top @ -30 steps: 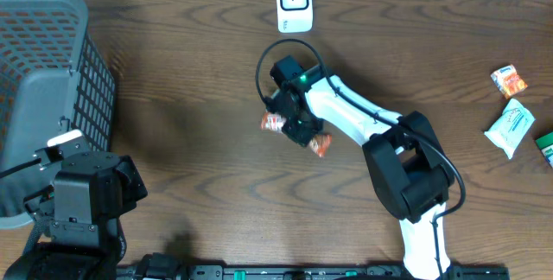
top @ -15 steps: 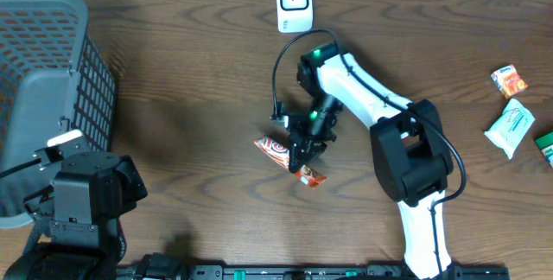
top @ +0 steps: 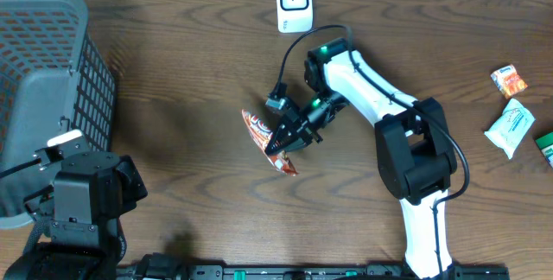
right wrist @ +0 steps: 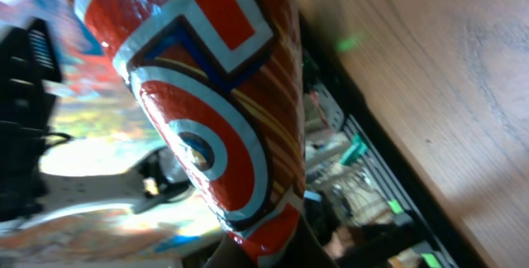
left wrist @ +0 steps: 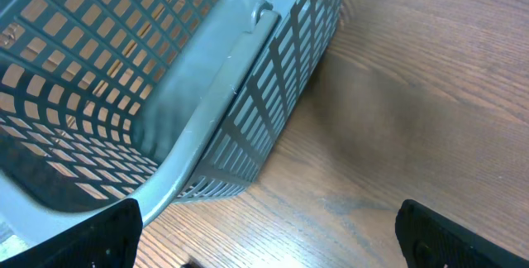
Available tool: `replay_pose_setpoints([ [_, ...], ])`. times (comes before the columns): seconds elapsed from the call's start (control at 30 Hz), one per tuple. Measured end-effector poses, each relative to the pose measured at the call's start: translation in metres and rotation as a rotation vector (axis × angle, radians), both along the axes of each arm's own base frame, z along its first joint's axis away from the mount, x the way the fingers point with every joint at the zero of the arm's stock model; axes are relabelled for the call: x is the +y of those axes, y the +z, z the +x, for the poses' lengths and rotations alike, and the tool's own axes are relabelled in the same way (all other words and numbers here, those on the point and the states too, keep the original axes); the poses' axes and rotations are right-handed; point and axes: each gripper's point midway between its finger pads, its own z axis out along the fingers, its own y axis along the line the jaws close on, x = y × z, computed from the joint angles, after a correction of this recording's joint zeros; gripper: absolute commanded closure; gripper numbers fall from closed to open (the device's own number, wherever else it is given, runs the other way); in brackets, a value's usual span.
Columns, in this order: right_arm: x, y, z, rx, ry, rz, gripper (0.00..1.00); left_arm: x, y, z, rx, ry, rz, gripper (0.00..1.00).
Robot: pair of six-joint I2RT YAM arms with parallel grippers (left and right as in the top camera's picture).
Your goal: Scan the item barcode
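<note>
The item is a glossy red and orange snack packet (top: 260,133) with blue and white rings, held up over the middle of the table. My right gripper (top: 290,136) is shut on its right end. In the right wrist view the packet (right wrist: 207,94) covers part of the frame and hides the fingers. No barcode shows on the faces I see. The white scanner (top: 294,3) stands at the table's far edge, well behind the packet. My left gripper (left wrist: 264,236) stands open and empty above bare wood beside the basket.
A grey mesh basket (top: 43,81) takes up the far left; its rim (left wrist: 207,111) lies just ahead of the left fingers. At the right edge lie an orange packet (top: 508,79), a white packet (top: 510,127) and a green item (top: 546,144).
The right arm swung the packet away from the scanner, toward the front and left, turning it as it went. The left arm has not moved.
</note>
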Motion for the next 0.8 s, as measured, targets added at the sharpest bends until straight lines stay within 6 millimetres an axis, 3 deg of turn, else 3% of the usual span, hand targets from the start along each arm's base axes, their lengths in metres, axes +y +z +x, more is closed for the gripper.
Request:
replay_pose_setpoints([
  [0.17,0.000,0.001,0.010,-0.020,-0.034,0.031,0.99,0.000,0.000,0.000,0.000,0.000,0.000,0.02],
  [0.33,-0.004,-0.046,0.033,-0.314,0.060,-0.043,0.95,0.000,0.000,0.000,0.000,0.000,0.000,0.02],
  [0.37,-0.006,-0.057,0.040,-0.373,0.074,-0.084,0.72,0.000,0.000,0.000,0.000,0.000,0.000,0.02],
  [0.4,-0.008,-0.071,0.047,-0.427,0.087,-0.145,0.30,0.000,0.000,0.000,0.000,0.000,0.000,0.02],
  [0.43,-0.011,-0.085,0.056,-0.489,0.100,-0.226,0.01,0.000,0.000,0.000,0.000,0.000,0.000,0.02],
  [0.5,-0.019,-0.103,0.065,-0.545,0.110,-0.377,0.01,0.000,0.000,0.000,0.000,0.000,0.000,0.02],
  [0.6,-0.034,-0.122,0.071,-0.593,0.119,-0.596,0.01,0.000,0.000,0.000,0.000,0.000,0.000,0.02],
  [0.63,-0.038,-0.125,0.072,-0.600,0.117,-0.649,0.10,0.000,0.000,0.000,0.000,0.000,0.000,0.02],
  [0.67,-0.040,-0.128,0.072,-0.609,0.117,-0.688,0.41,0.000,0.000,0.000,0.000,0.000,0.000,0.02],
  [0.7,-0.043,-0.129,0.072,-0.611,0.113,-0.728,0.82,0.000,0.000,0.000,0.000,0.000,0.000,0.02],
  [0.73,-0.045,-0.129,0.073,-0.608,0.106,-0.758,0.99,0.000,0.000,0.000,0.000,0.000,0.000,0.02],
  [0.8,-0.050,-0.127,0.076,-0.597,0.079,-0.811,0.99,0.000,0.000,0.000,0.000,0.000,0.000,0.02],
])
